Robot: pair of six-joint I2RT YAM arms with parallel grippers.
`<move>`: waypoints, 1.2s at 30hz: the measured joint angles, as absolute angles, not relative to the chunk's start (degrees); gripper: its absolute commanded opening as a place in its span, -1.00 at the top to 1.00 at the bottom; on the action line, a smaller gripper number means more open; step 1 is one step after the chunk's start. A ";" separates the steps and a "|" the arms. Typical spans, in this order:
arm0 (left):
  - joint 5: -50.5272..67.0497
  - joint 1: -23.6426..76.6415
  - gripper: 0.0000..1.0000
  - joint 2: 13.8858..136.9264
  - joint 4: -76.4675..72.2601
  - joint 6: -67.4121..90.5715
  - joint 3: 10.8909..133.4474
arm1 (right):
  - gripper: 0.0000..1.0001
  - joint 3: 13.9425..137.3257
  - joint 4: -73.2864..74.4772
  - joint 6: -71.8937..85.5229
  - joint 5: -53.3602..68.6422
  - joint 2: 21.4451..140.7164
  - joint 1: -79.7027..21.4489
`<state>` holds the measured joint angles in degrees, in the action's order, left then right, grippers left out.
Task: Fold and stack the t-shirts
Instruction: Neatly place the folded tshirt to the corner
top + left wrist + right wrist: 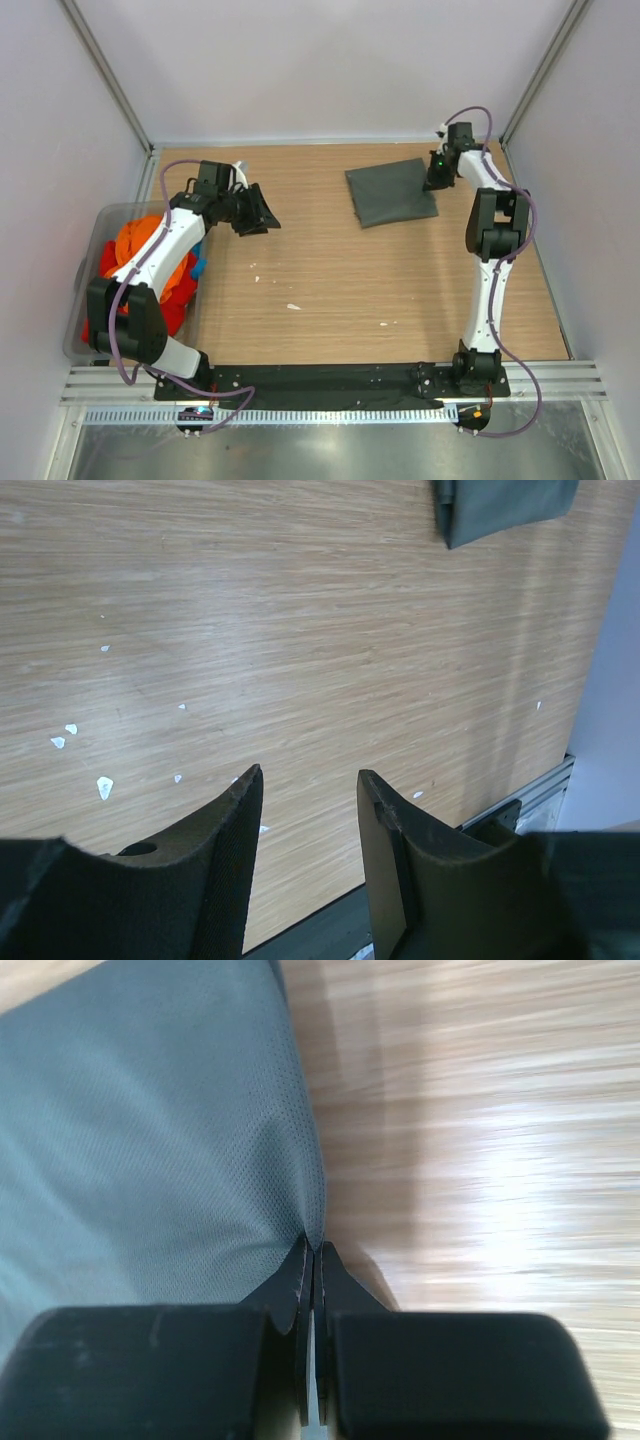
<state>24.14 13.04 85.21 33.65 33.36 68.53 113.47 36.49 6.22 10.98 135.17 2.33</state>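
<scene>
Pinching the right edge of the folded grey-green t-shirt (pixel 390 195) near the worktop's (pixel 330 290) far right corner, the right gripper (pixel 312 1252) has its jaws clamped on the cloth. The left gripper (pixel 310 775) hangs with jaws apart over bare wood near the far left edge, beside the bin (pixel 78 300) of orange t-shirts (pixel 137 237).

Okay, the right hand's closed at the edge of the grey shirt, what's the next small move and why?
Probably draw the right hand along the table towards the far right corner: it is pinched shut on the puckered edge of the dark grey t-shirt, which lies folded flat on the table, so a low pull would slide the shirt that way.
</scene>
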 measured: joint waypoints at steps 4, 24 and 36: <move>24.27 13.04 0.12 85.21 33.67 33.36 68.53 | 0.97 117.69 37.12 6.22 8.95 138.04 6.83; 25.56 13.04 0.12 85.21 32.82 34.02 68.53 | 0.98 132.05 35.88 5.87 0.10 146.10 16.45; 25.56 13.04 0.12 85.21 32.80 34.02 68.53 | 0.97 134.04 34.02 6.20 -1.17 147.50 18.37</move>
